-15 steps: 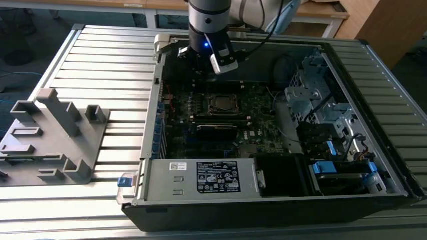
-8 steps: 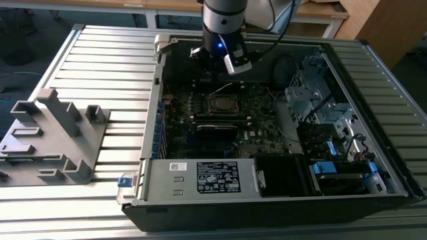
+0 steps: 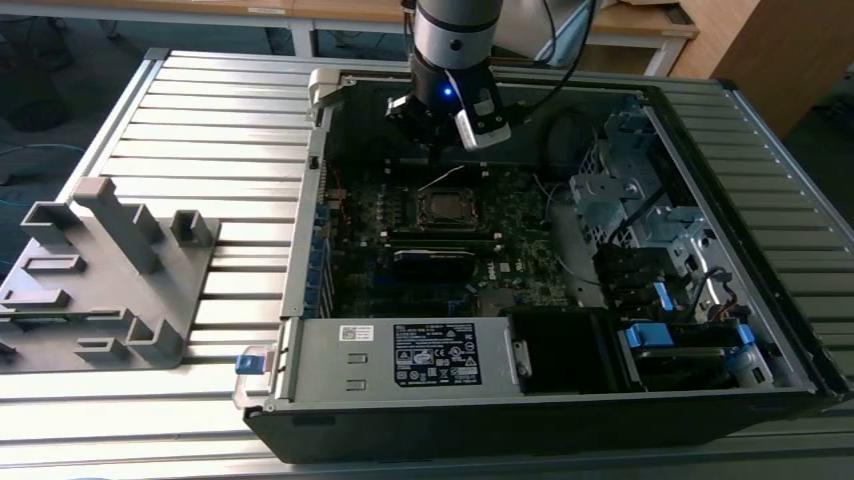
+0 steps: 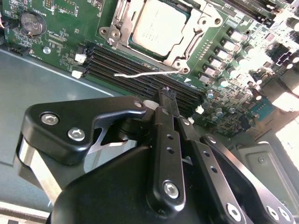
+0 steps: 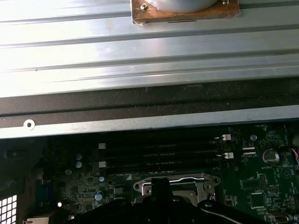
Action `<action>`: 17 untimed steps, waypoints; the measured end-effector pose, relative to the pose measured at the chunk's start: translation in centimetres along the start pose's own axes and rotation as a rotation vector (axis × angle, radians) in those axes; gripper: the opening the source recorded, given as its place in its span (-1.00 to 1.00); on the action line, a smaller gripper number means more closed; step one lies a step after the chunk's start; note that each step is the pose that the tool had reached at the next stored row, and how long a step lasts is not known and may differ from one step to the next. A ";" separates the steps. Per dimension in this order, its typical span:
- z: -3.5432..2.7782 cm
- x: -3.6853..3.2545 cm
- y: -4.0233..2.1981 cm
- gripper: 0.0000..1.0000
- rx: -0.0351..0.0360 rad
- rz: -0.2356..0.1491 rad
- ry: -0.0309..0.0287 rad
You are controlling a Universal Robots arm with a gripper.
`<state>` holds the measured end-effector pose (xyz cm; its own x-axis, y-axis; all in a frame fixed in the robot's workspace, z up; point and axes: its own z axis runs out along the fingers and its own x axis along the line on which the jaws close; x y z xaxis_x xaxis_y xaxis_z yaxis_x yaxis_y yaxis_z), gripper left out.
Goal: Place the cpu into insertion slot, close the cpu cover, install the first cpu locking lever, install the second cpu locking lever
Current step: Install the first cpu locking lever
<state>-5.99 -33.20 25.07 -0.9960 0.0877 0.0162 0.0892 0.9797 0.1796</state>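
cpu [image 4: 156, 25] sits in the insertion slot [image 3: 442, 207], cpu cover [image 4: 198, 30] down. gripper [image 4: 166, 95] is pinched together, empty, beside the unlatched locking lever [image 4: 140, 73]. could easily slip off that thin wire and gouge the motherboard [image 4: 60, 37].

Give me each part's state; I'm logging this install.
Thin silvery metal cpu cover: closed down flat.
Small silver-grey square cpu: seated inside the cover's frame.
Thin silvery wire lever: unlatched, sticking out free.
Black computer case: lying on its side, open.
Black gripper: shut, tips near the lever.
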 end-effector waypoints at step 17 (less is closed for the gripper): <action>1.39 -0.64 -0.20 -0.80 -0.0001 0.000 0.0000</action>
<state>-5.37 -33.20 23.66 -0.9960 0.0877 0.0163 0.0892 0.9797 0.1797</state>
